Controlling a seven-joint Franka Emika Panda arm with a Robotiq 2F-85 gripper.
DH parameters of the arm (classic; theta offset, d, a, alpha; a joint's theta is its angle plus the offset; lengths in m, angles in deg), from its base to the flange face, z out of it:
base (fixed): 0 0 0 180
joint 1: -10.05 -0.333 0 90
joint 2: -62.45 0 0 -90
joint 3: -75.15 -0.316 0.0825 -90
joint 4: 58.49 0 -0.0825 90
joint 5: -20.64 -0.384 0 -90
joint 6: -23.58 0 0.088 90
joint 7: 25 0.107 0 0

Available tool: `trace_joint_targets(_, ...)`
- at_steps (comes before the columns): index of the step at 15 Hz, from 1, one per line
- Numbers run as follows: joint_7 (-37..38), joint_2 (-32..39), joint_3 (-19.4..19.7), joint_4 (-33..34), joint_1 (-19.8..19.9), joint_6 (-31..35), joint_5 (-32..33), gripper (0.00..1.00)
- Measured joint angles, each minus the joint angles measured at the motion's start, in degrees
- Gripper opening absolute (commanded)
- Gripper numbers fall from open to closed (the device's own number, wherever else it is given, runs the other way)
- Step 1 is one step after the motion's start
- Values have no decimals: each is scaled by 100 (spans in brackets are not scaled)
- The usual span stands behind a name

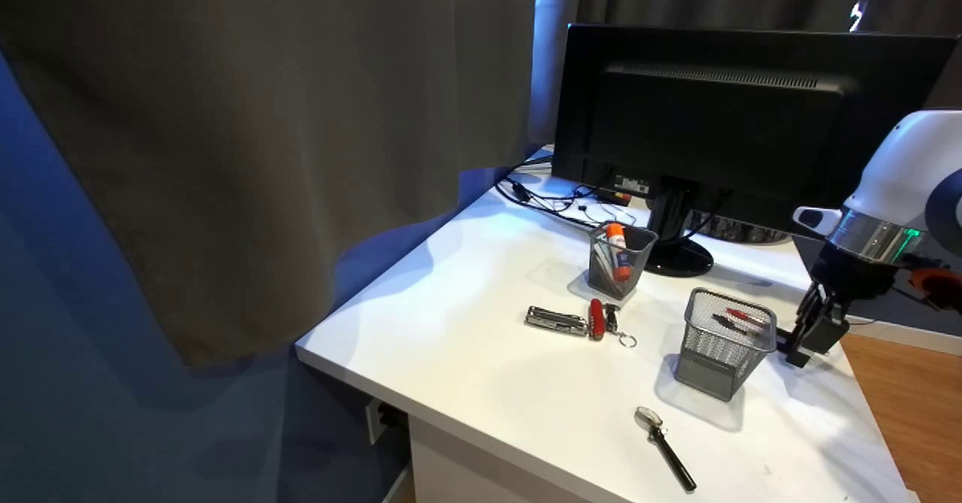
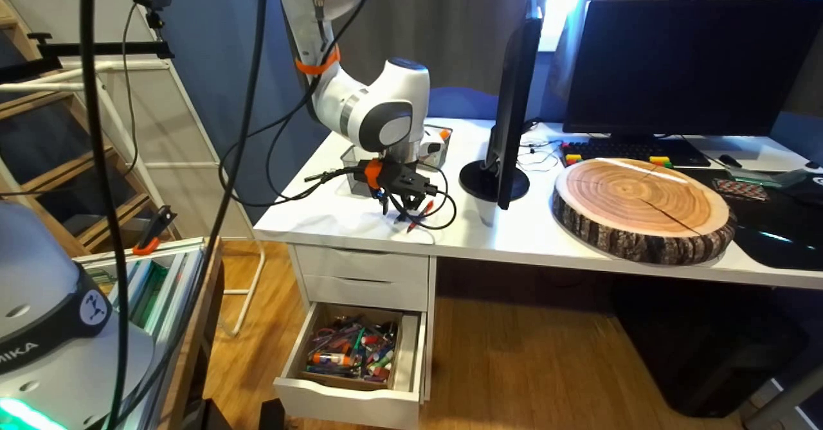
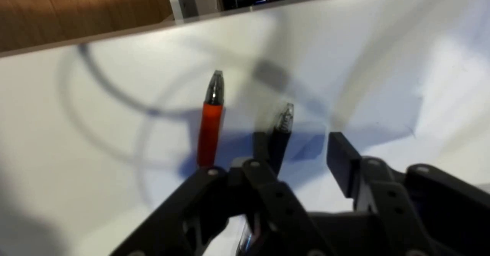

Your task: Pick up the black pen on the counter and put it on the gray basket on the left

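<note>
Pen [image 3: 282,139] framed by spread fingers [image 3: 342,164], squeeze not yet made

The end effector [image 3: 301,150] stands spread, pinching nothing. In the wrist view the pen, the black one, lies on the desk [image 1: 466,322] near the centre of the frame, lined up with the gap but well over toward the finger nearer the middle; whether that finger touches it I cannot tell. The red pen [image 3: 211,122] lies just outside that same finger, further left in the frame.

The step in hand looks like the grasp. To do it well, ease the gap a touch toward the left of the wrist frame, so both pads meet the barrel together and neither drags it sideways; a round barrel is likely to roll. Room there seems short before the finger nudges the red pen, so make the move small. How far the tips sit above the desk is hard to judge; get them low before closing, without pressing down.

Then lift straight, high enough to clear the rim of the basket [image 1: 709,366], which stands nearby, at the lower right of the frame in an exterior view.
</note>
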Motion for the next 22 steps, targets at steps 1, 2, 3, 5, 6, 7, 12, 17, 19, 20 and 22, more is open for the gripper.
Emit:
trace_joint_targets(1, 0, 4, 1, 0, 1, 0, 7, 11)
trace_joint_targets(2, 0, 8, 1, 0, 2, 0, 11, 2)
trace_joint_targets(3, 0, 13, 1, 0, 3, 0, 13, 1)
trace_joint_targets(5, 0, 19, 1, 0, 6, 0, 15, 2)
trace_joint_targets(6, 0, 18, 0, 1, 9, 0, 15, 3)
trace_joint_targets(7, 0, 17, 0, 1, 12, 0, 15, 3)
trace_joint_targets(12, 40, -99, 4, -14, 65, 0, 19, 3)
trace_joint_targets(17, 154, -877, -10, -204, 83, -337, 21, 3)
trace_joint_targets(19, 156, -1284, -48, -248, 66, -788, 22, 3)
trace_joint_targets(20, 156, -1479, -87, -249, 60, -1060, 22, 3)
trace_joint_targets(22, 138, -1848, -189, -228, 45, -1674, 22, 3)
